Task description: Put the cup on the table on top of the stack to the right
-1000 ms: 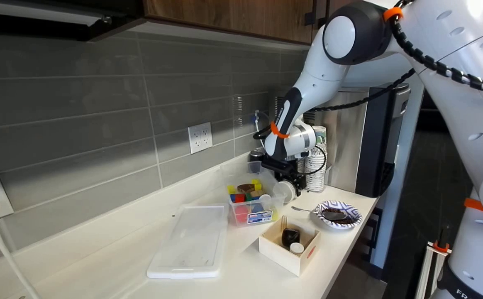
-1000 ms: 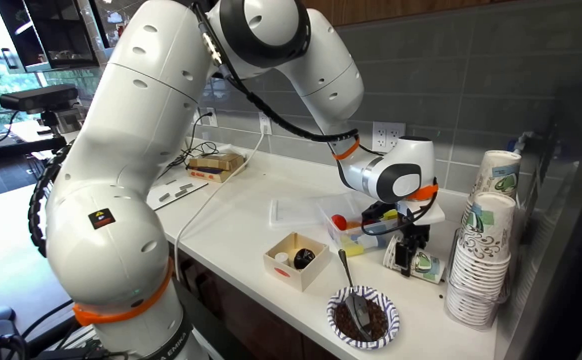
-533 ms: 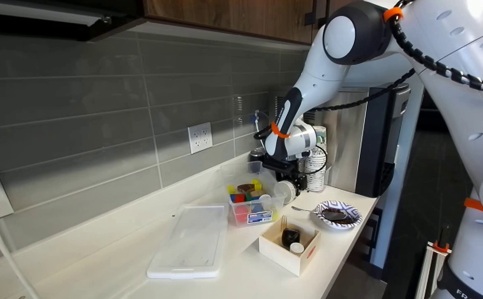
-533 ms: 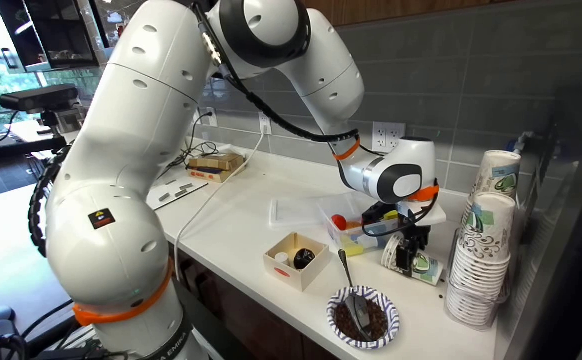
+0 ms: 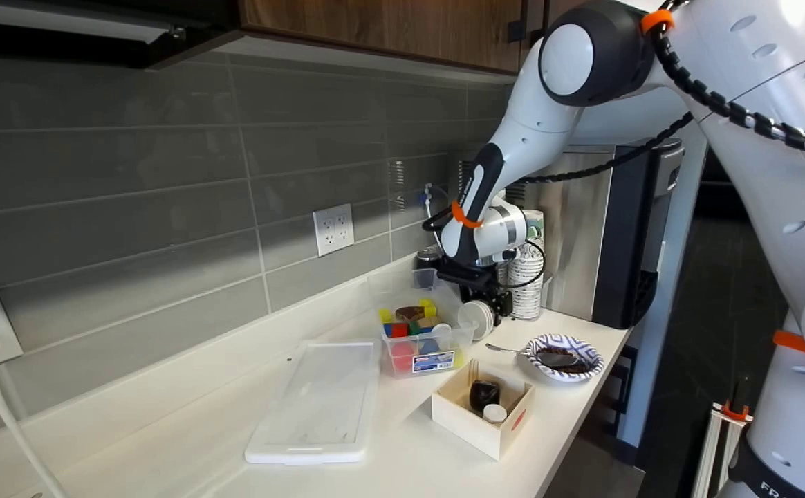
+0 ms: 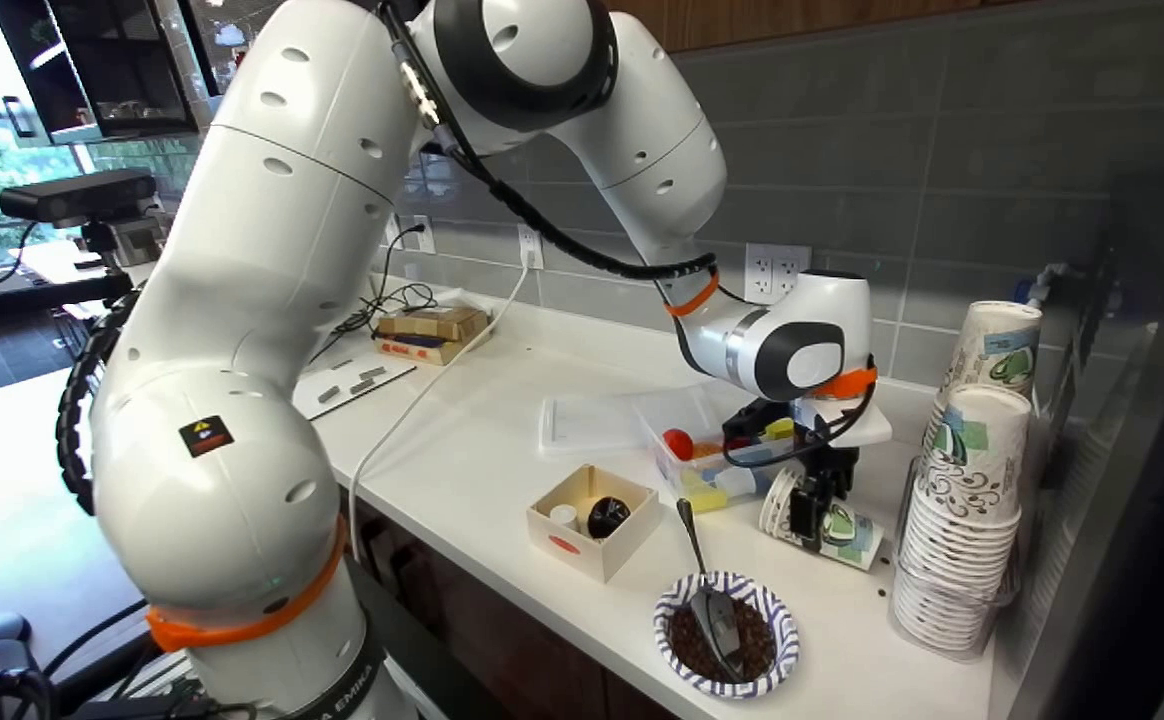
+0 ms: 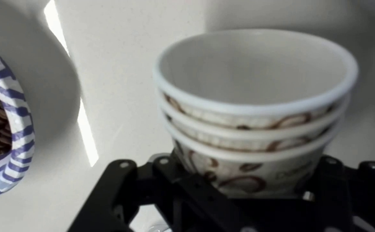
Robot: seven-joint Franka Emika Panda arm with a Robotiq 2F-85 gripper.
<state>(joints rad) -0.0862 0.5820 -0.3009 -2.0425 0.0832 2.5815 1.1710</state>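
Observation:
The cup (image 6: 852, 538) is a white paper cup with green and brown print, nested with others; three rims show in the wrist view (image 7: 255, 132). It lies nearly on its side, low over the pale table (image 6: 502, 430), with its mouth toward the clear bin. Its rim also shows in an exterior view (image 5: 475, 319). My gripper (image 6: 810, 515) points down with its fingers against both sides of the cup; it also shows in the wrist view (image 7: 250, 178). The stack (image 6: 957, 560), a tall column of nested white cups, stands beyond the cup's base; a similar column (image 6: 1004, 345) is behind it.
A clear bin (image 5: 444, 346) of coloured blocks stands beside the gripper. A patterned bowl (image 6: 782, 625) of dark beans with a spoon, a small wooden box (image 6: 572, 545) and a clear lid (image 5: 319, 408) lie on the table. A steel appliance (image 5: 572, 235) stands beyond the stacks.
The cup has shifted slightly toward the bin and tilted a little, its mouth end moving along with my gripper. My arm has moved only slightly. The stacks have not moved.

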